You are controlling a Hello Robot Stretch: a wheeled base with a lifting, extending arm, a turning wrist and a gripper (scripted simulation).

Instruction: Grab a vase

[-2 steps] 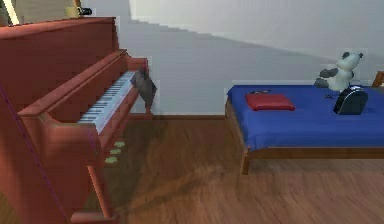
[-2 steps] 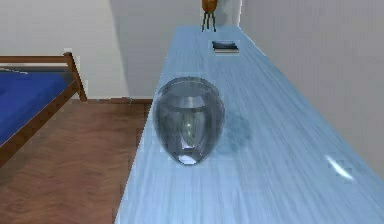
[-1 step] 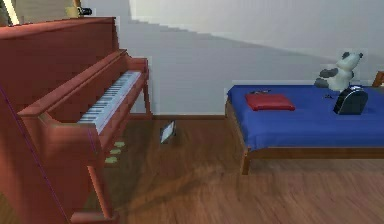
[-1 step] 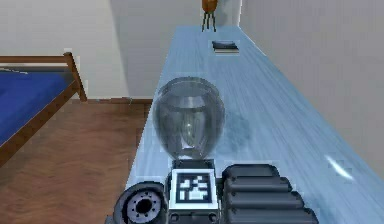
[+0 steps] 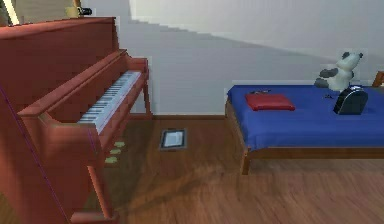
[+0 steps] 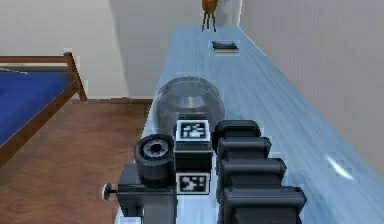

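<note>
We see rounded glass vase (image 6: 195, 100) upright on long blue surface (image 6: 262, 85), near its edge. Our hand (image 6: 128, 190) sits low in arm side view; vase at its 12 o'clock. We can't tell whether hand holds anything.

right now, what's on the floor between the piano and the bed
In the forward view, a flat dark-framed thing lies on the wood floor by the wall between piano and bed, with a few pale blobs nearer the piano.
</note>
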